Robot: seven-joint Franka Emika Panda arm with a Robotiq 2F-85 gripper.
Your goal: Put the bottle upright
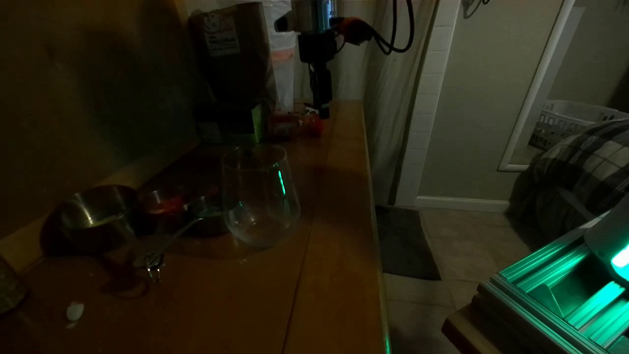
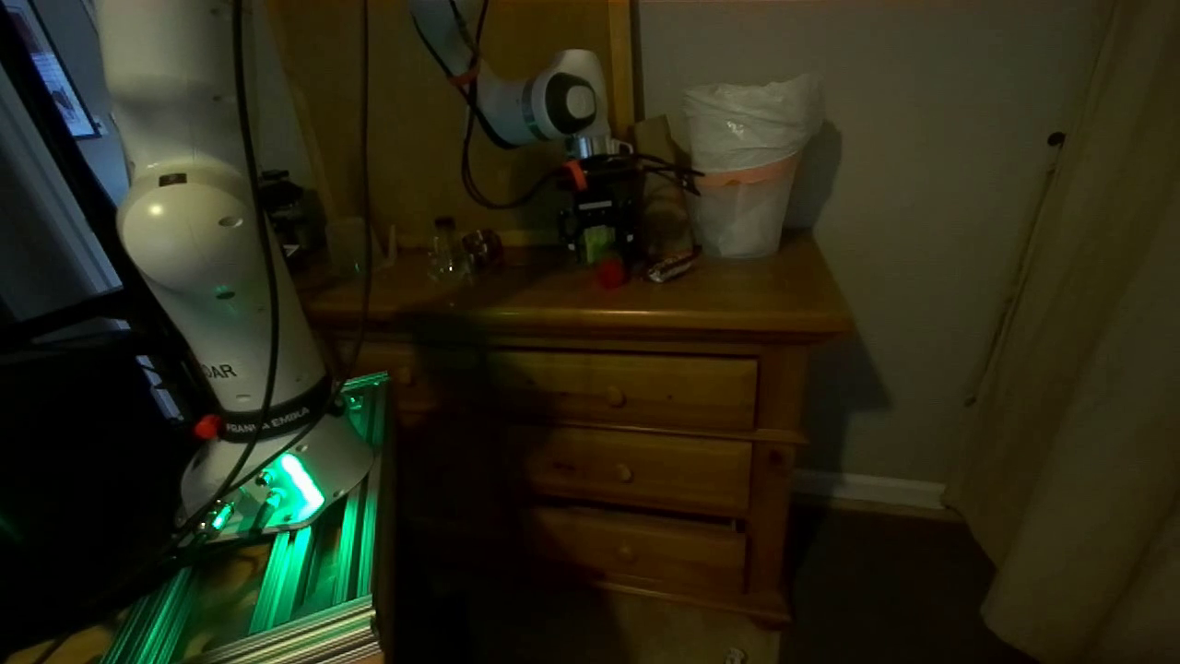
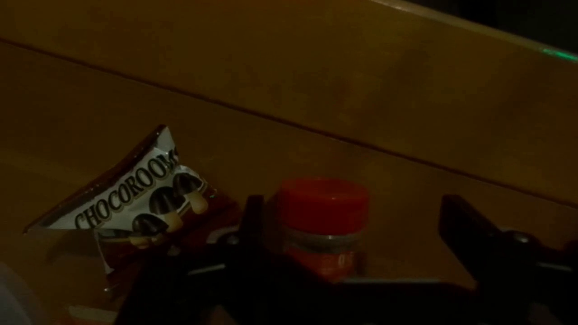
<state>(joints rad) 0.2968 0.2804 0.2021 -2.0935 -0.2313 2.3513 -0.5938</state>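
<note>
The bottle [image 3: 323, 259] has a red cap, a clear neck and a red label. It lies on its side on the wooden dresser, its cap toward the front edge. In an exterior view it shows as a dim red shape [image 1: 294, 126]; in an exterior view mostly its red cap [image 2: 611, 272] shows. My gripper [image 3: 353, 203] is open above it, with the cap and neck between the fingers in the wrist view, closer to the left finger. The gripper's palm hides the bottle's lower part there. The gripper also shows pointing down in both exterior views [image 1: 322, 112] [image 2: 599, 251].
A Chocorooms packet [image 3: 140, 203] lies beside the bottle. A dark box with a green side [image 1: 231, 123], a paper bag [image 1: 233, 54] and a white-lined bin [image 2: 747, 175] stand close by. A clear glass [image 1: 260, 206] and metal bowl [image 1: 93, 216] stand farther along the dresser.
</note>
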